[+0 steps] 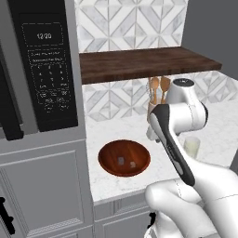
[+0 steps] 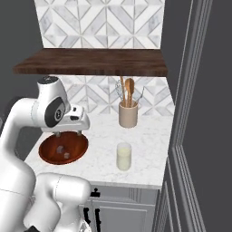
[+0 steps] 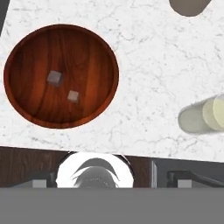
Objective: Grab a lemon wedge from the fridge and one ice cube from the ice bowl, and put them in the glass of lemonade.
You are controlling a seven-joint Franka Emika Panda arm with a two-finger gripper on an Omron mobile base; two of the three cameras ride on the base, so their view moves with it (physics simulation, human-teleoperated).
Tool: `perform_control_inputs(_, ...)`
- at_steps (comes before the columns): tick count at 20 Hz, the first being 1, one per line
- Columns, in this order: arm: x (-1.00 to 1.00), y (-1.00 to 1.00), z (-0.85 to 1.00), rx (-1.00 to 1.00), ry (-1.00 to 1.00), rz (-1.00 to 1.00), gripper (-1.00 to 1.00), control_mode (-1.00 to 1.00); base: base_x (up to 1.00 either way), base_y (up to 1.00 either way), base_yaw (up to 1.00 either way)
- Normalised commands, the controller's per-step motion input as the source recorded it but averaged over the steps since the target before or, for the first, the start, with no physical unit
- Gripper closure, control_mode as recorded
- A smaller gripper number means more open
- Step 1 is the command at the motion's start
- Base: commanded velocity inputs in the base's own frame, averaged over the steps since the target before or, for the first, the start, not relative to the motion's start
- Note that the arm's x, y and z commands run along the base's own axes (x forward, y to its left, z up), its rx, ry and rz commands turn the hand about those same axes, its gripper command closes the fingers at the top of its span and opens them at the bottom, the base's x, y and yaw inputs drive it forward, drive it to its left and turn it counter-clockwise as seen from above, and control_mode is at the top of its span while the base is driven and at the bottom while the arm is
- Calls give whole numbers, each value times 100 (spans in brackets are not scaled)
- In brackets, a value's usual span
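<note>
The white marble counter [image 2: 149,136] carried the shallow glossy reddish-brown wooden ice bowl [image 2: 45,156] holding two pale grey translucent ice cubes [image 3: 54,78] (well apart from the rim). The jaws [image 2: 67,133] hung above that bowl; they were open and empty. The clear cylindrical glass of lemonade [image 2: 123,157] stood nearby, before the beige utensil crock [image 2: 128,114].
</note>
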Motion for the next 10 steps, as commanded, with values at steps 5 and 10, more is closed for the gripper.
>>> perform_control_inputs(5, 12, 0, -12, 0, -3, 0, -100, -100, 0, 0, 0)
perform_control_inputs(10, 0, 26, -64, 0, 0, 0, -100, -100, 0, 0, 0)
